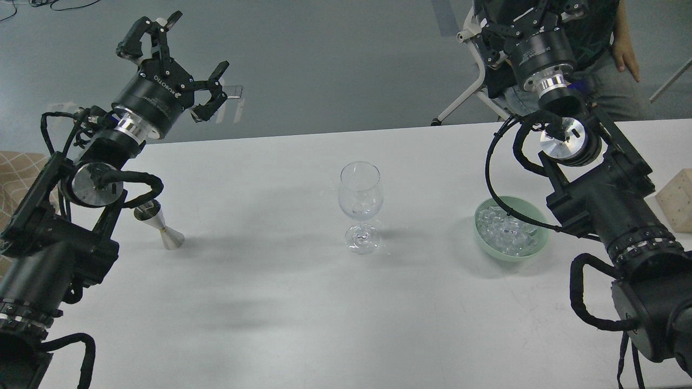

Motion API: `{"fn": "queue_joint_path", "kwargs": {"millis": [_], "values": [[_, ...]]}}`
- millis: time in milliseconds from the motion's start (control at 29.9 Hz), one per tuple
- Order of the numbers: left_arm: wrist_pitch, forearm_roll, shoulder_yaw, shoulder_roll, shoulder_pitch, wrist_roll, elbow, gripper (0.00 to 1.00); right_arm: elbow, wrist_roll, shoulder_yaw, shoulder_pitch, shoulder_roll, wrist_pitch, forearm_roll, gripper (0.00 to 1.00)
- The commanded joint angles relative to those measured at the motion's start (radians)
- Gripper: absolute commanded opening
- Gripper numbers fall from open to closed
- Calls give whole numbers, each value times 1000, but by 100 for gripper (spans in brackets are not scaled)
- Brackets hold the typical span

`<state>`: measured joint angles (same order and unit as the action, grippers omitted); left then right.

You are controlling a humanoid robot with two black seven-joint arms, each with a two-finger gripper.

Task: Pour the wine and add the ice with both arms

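Note:
An empty-looking clear wine glass (360, 208) stands upright at the table's middle. A heap of ice (508, 233) cubes fills a pale green bowl (483, 236) to its right, partly behind my right arm's cable. A small steel jigger (160, 225) stands at the left, close beside my left arm. The wine itself cannot be made out. My left gripper (173, 59) hangs high beyond the table's far left edge, open, fingers spread and holding nothing. My right gripper (527, 24) is raised at the far right, open and empty, dark against a person's shirt.
A person (621, 59) sits on a white-framed chair (467, 92) just behind the table's far right edge. A pale wooden block (678, 200) lies at the right edge. A tan patterned cloth (16, 170) shows at the left.

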<state>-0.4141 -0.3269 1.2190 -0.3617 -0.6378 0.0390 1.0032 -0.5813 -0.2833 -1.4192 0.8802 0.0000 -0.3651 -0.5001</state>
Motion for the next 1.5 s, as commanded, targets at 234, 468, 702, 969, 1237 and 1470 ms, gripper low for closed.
{"fn": "queue_joint_path", "kwargs": {"millis": [234, 468, 702, 969, 1237, 1470], "values": [[-2, 0, 0, -6, 13, 7, -32, 98, 0, 3, 13, -7, 0, 0, 2, 100], [9, 37, 39, -17, -17, 7, -158, 98, 11, 1, 14, -1, 0, 3, 0, 100], [20, 37, 40, -23, -42, 1, -178, 98, 41, 0, 14, 6, 0, 3, 3, 100], [32, 38, 43, -22, -48, -7, -176, 98, 41, -2, 65, 17, 0, -5, 2, 100], [23, 43, 37, -14, -37, -7, -170, 98, 40, -5, 72, 17, 0, 0, 0, 100], [23, 43, 39, -11, -36, -8, -163, 98, 40, -4, 72, 19, 0, 0, 2, 100]]}}
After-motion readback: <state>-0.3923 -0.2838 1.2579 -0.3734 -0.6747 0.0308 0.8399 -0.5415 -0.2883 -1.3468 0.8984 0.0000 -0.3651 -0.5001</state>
